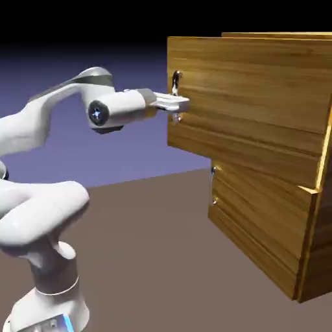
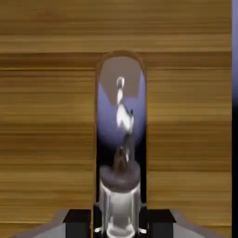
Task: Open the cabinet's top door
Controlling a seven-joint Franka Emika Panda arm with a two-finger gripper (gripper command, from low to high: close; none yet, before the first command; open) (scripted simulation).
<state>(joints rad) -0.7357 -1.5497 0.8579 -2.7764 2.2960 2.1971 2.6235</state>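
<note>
A: We log the top door (image 1: 249,104) of the cabinet (image 1: 311,246) swung partly out, at 3 o'clock of the arm.

B: Agreed. Our fingers (image 1: 180,102) sit clamped on the silver bar handle (image 2: 120,186); we still need more swing.
</note>
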